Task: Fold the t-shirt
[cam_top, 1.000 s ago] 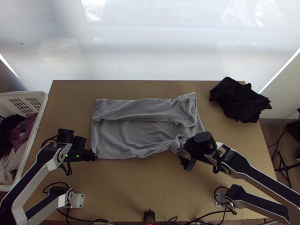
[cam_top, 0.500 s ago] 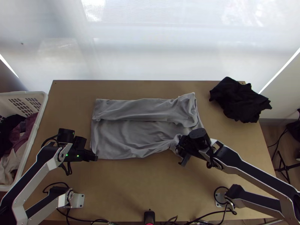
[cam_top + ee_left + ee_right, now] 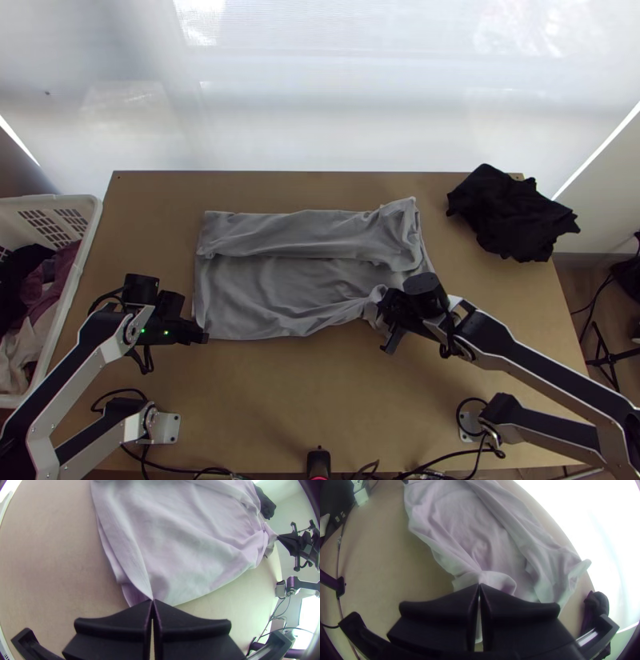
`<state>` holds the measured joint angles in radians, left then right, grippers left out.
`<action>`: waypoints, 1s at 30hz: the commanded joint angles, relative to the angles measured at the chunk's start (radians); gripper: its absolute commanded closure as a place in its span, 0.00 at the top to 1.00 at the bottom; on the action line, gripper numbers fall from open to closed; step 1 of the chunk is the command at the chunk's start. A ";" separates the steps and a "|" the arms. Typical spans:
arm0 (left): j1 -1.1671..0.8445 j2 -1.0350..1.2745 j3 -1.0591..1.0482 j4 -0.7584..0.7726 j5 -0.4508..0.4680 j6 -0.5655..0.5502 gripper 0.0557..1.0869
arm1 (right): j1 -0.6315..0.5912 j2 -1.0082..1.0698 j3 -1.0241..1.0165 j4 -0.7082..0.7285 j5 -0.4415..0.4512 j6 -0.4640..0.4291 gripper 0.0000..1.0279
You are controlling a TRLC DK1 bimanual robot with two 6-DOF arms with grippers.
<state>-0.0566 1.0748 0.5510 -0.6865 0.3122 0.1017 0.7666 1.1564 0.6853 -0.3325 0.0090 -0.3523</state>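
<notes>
Right gripper [image 3: 382,315] shifts inward, pinching shirt [image 3: 296,284]

Its fingers are closed on bunched near-edge cloth, nearer the left gripper [image 3: 205,337] than before; that one stays closed at a near corner. Between and beyond them lies the shirt, far side folded over. Table [image 3: 280,400] stretches nearward; black cloth [image 3: 512,212] lies beyond the right gripper.
</notes>
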 commanded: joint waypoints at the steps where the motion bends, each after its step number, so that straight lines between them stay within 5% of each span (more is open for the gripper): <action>1: 0.004 -0.022 0.006 -0.013 0.001 -0.003 0.04 | -0.006 -0.060 0.025 -0.082 0.000 0.007 0.03; 15: 0.041 -0.231 0.109 -0.173 0.001 0.024 0.04 | -0.039 -0.273 0.169 -0.430 0.000 0.022 0.03; 30: 0.095 -0.351 0.181 -0.338 -0.001 0.075 0.04 | -0.070 -0.348 0.390 -0.625 0.005 0.050 0.03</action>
<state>0.0185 0.7712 0.7013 -0.9699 0.3122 0.1577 0.7090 0.8421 0.9825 -0.8799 0.0101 -0.3107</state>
